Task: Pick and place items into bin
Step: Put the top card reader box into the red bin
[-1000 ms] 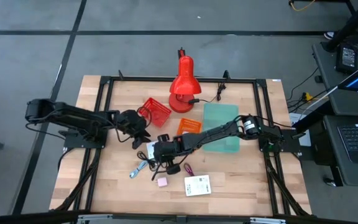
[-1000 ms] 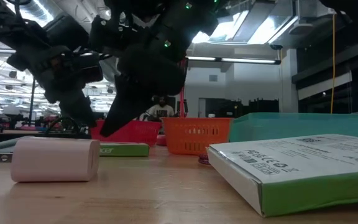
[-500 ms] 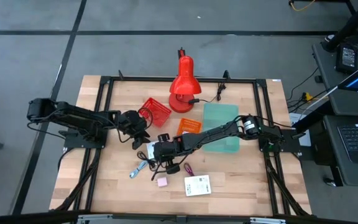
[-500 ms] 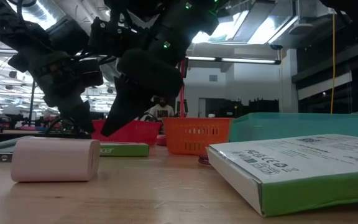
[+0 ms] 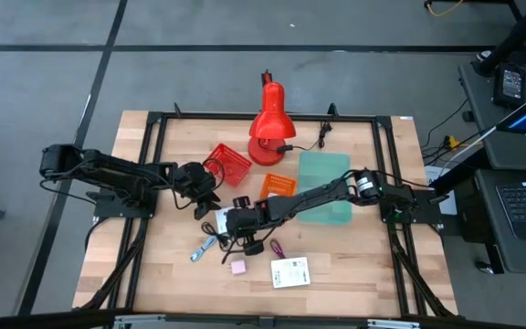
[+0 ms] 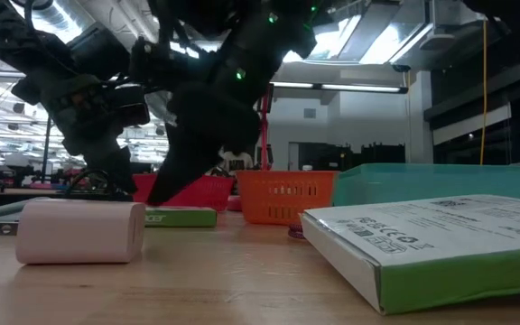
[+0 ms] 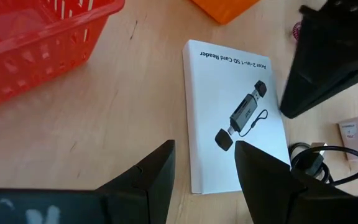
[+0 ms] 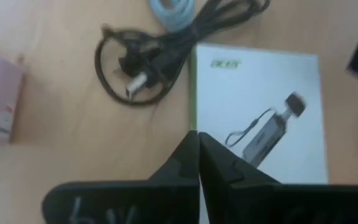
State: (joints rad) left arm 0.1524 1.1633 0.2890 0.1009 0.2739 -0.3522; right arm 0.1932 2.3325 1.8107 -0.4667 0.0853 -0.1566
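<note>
From above, the left gripper (image 5: 205, 195) and the right gripper (image 5: 233, 228) meet over the middle of the wooden table (image 5: 363, 265), probably because most loose items cluster there: a black cable (image 5: 229, 245), a small blue-silver piece (image 5: 202, 249), a pink cube (image 5: 238, 267), a maroon cord loop (image 5: 278, 249) and a white printed box (image 5: 290, 271). The red basket (image 5: 229, 163), the orange basket (image 5: 278, 185) and the teal bin (image 5: 325, 185) sit behind them near the red desk lamp (image 5: 268, 123); no item can be seen inside any of them yet. At table height, the pink cube (image 6: 80, 231) lies in front, the white printed box (image 6: 431, 244) lies flat with its green edge showing, and both dark arms hang low over a green-edged Acer box (image 6: 180, 217). The left wrist view looks down on this SD card reader box (image 7: 235, 115), flat beside the red basket (image 7: 36, 43); the left fingers (image 7: 151, 180) stand apart above its near edge, holding nothing, seemingly lined up to straddle it. The right wrist view shows the same box (image 8: 260, 112) with the coiled black cable (image 8: 160, 56) just beside it and the pink cube (image 8: 0, 99) farther off; the right fingers (image 8: 182, 168) are pressed together and empty, their tip over the box's edge.
</note>
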